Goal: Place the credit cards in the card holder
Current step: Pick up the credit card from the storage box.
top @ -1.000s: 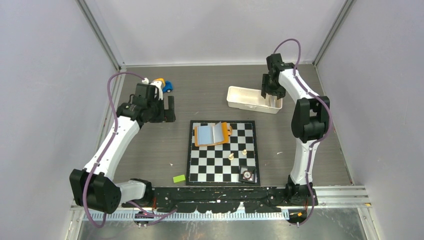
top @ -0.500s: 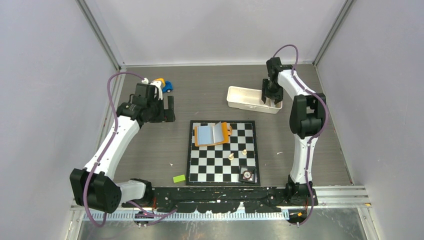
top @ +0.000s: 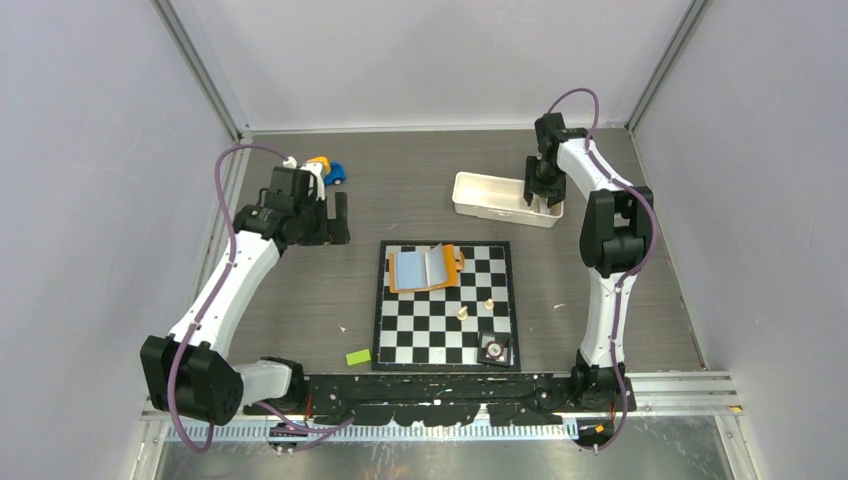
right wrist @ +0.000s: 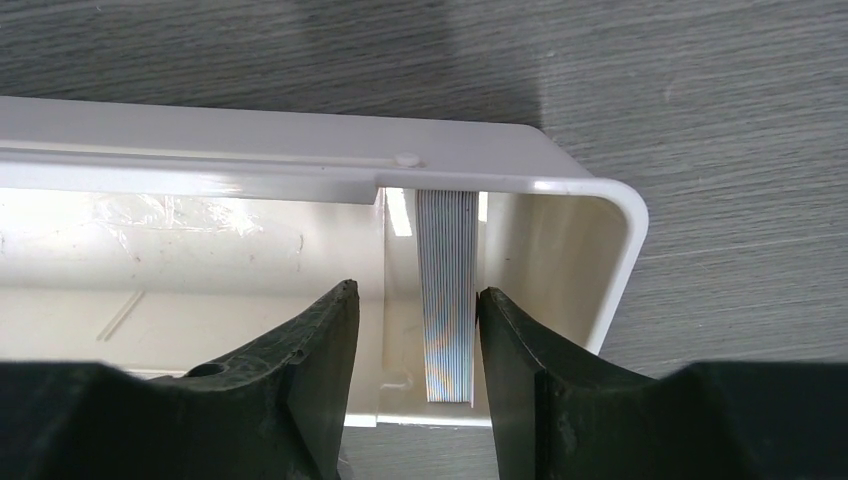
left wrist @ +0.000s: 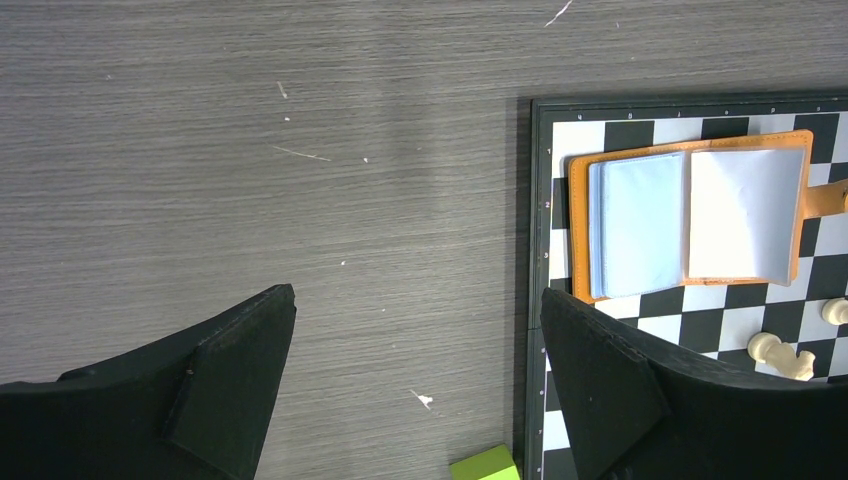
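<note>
Over the last second the right arm (top: 610, 225) has dipped into the end of the white tray (right wrist: 250, 170). The right jaws have narrowed around a stack of credit cards (right wrist: 447, 290) standing on edge between them. A gap remains on one side, so nothing is gripped yet, but a pick-up looks close. The arm is stretched far out with its wrist pointing down. The left jaws hang wide open and empty over the tabletop (left wrist: 300, 150), and the opened card holder (left wrist: 690, 215) lies ahead and to their right.
</note>
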